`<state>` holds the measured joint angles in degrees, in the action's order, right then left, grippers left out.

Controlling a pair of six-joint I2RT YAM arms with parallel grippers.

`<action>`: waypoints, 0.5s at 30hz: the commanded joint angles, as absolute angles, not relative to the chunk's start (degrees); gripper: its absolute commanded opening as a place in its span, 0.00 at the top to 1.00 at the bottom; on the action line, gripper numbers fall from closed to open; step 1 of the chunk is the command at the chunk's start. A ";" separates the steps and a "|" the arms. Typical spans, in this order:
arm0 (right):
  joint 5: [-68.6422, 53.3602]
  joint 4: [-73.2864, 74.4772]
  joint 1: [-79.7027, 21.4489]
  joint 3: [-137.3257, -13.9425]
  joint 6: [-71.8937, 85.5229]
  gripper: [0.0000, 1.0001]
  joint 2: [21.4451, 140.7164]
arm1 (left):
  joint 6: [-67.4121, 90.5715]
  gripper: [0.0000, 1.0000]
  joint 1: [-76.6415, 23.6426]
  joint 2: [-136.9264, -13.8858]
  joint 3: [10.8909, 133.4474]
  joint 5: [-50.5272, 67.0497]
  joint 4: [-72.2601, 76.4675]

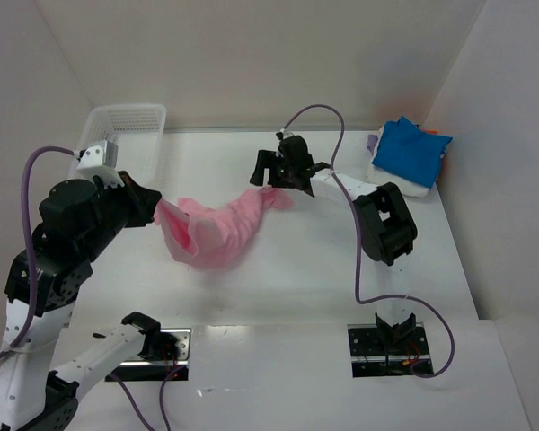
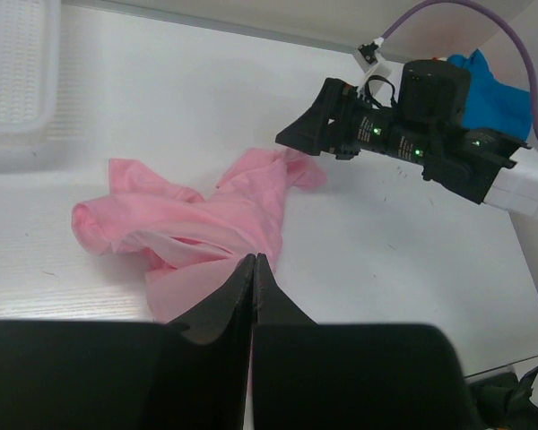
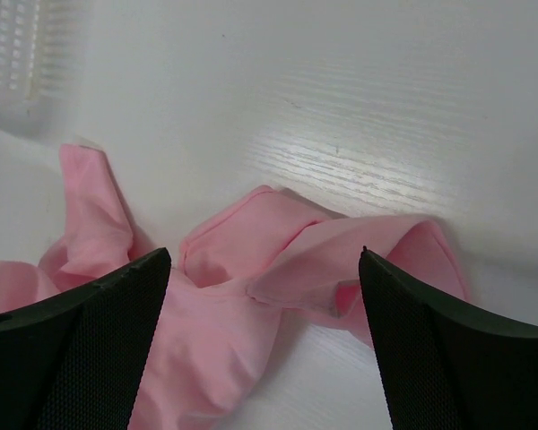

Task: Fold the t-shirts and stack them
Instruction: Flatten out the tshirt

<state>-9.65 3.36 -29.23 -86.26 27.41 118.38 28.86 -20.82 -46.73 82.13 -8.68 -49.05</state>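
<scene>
The light pink t-shirt (image 1: 217, 229) lies crumpled across the middle of the table. It also shows in the left wrist view (image 2: 206, 215) and the right wrist view (image 3: 251, 296). My left gripper (image 1: 158, 212) is shut on the shirt's left edge, its jaws pressed together (image 2: 254, 262). My right gripper (image 1: 274, 184) is open over the shirt's right end, and a folded sleeve lies between its fingertips (image 3: 264, 255). The bright blue t-shirt (image 1: 411, 153) sits folded on top of white and lavender ones at the far right.
A white mesh basket (image 1: 126, 135) stands at the far left by the back wall. White walls close in the table at the back and right. The right arm's purple cable (image 1: 341, 144) loops above the table.
</scene>
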 commanded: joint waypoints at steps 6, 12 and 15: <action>-6.07 8.26 -29.53 -87.01 27.51 0.10 117.95 | 29.09 1.00 -20.57 -45.26 81.04 -9.67 -48.25; -8.15 6.69 -29.53 -85.43 28.03 0.24 118.56 | 29.09 1.00 -20.57 -45.26 80.77 -9.67 -47.72; -9.82 6.68 -29.53 -86.32 28.56 0.34 120.22 | 29.09 1.00 -20.57 -44.74 80.77 -9.67 -47.72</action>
